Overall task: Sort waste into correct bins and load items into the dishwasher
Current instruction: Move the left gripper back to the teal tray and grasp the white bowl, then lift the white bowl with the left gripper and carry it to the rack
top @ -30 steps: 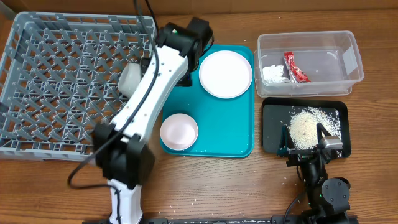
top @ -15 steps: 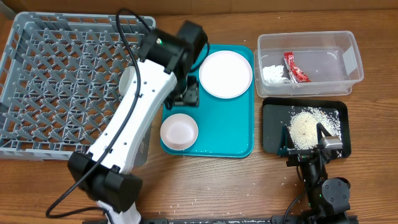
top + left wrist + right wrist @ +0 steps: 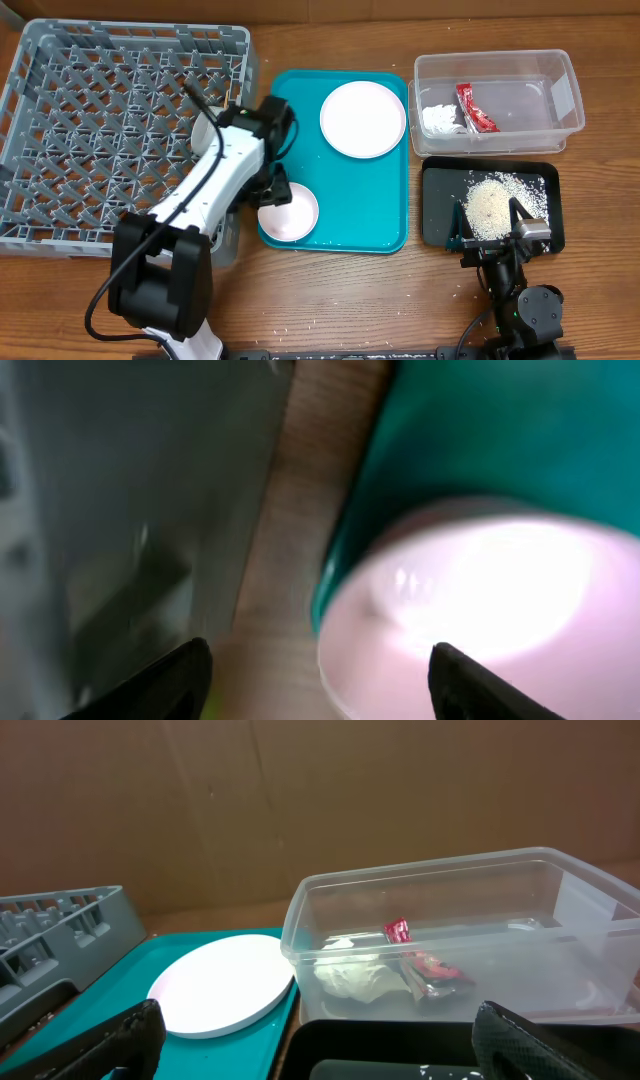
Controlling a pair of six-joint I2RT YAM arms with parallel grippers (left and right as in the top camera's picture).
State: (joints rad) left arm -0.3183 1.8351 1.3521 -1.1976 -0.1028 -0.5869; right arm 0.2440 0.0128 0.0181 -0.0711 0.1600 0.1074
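My left gripper (image 3: 273,191) is open and low over the left rim of the small white bowl (image 3: 290,212) on the teal tray; in the left wrist view the gripper (image 3: 325,675) straddles the bowl's rim (image 3: 480,600). The pale grey-green bowl (image 3: 202,129) sits at the right edge of the grey dish rack (image 3: 110,130), half hidden by my arm. The white plate (image 3: 363,118) lies on the teal tray. The clear tub (image 3: 560,100) holds the red wrapper (image 3: 476,107) and paper scrap (image 3: 438,118). The rice (image 3: 490,203) lies in the black tray (image 3: 440,215). My right gripper (image 3: 490,238) is open at that tray's near edge. The chopsticks are out of view.
The teal tray (image 3: 350,215) lies between the rack and the bins. The right wrist view shows the open gripper (image 3: 340,1050), plate (image 3: 225,985), tub (image 3: 480,900), wrapper (image 3: 420,958), paper scrap (image 3: 350,978) and rack corner (image 3: 60,925). Stray rice grains dot the wooden table's front.
My left arm has pulled back from the far side of the teal tray and come down beside the white bowl. The right arm has not moved.
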